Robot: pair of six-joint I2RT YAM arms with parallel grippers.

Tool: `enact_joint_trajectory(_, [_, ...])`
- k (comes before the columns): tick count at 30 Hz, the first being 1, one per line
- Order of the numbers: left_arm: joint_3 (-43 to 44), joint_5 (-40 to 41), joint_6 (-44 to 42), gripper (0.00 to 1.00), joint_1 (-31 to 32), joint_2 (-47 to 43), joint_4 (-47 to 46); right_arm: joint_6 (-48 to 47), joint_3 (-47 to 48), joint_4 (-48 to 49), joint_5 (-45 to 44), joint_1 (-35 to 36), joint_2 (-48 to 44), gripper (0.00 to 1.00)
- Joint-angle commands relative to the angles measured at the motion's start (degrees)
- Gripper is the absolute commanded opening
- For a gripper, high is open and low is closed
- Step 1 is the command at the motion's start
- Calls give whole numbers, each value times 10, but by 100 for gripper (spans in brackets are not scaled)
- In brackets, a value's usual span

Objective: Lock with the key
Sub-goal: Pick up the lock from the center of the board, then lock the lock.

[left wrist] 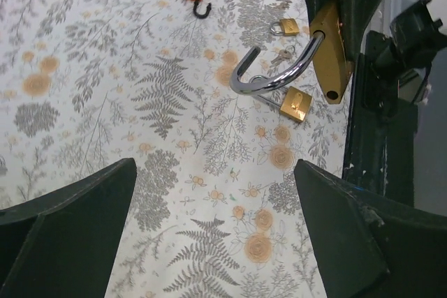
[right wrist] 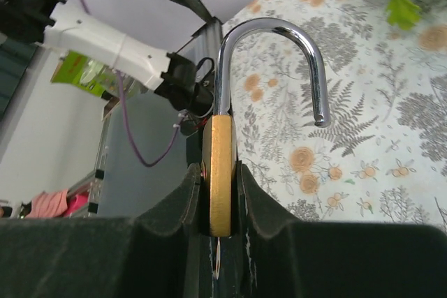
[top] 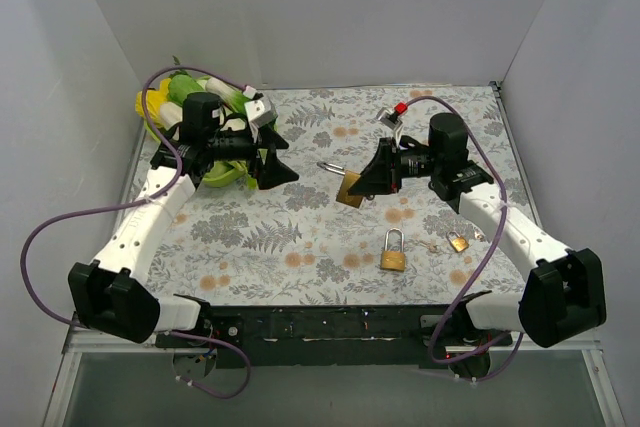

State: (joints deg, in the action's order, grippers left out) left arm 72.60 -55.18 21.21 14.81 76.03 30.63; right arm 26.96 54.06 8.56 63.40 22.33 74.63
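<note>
The right pincer [top: 354, 185] is clamped on the large brass padlock with an open steel shackle [left wrist: 334, 54], held above the flowered tablecloth [top: 260, 237]. The left pincer [top: 288, 160] is spread and empty. Four padlocks are counted. On the cloth lie a medium brass padlock [top: 393, 253], a small brass padlock [top: 458, 242], small silver keys [top: 430, 245] between them, and an orange padlock [top: 398, 110].

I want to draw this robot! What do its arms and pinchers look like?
The left arm and right arm have white links with chunky black joints. The left gripper and right gripper are black, with two wedge-shaped fingers. A purple cable loops beside each arm.
</note>
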Motion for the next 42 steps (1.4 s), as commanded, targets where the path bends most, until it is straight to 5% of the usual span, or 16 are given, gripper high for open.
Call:
enact_joint_trajectory(1, [0, -66, -137, 98, 29, -8, 16, -33, 24, 35, 95, 10, -34, 1])
enact_joint_trajectory(8, [11, -49, -115, 90, 128, -2, 10, -88, 65, -28, 99, 27, -44, 1])
enact_joint_trajectory(12, [12, -59, -95, 64, 142, -9, 10, -175, 109, -135, 88, 27, -47, 1])
enact_joint_trajectory(13, [11, -66, -94, 49, 142, -11, 13, -190, 121, -150, 83, 27, -47, 1])
enact_joint_trajectory(17, [13, -94, -68, 26, 142, -19, 20, -260, 149, -211, 47, 27, -48, 1])
enact_joint_trajectory(28, [17, -120, 2, 21, 142, -6, 14, -406, 180, -296, -13, 27, -51, 1])
enact_joint_trajectory(42, [17, -91, 50, 0, 152, 9, -24, -364, 161, -251, 21, 36, -53, 1])
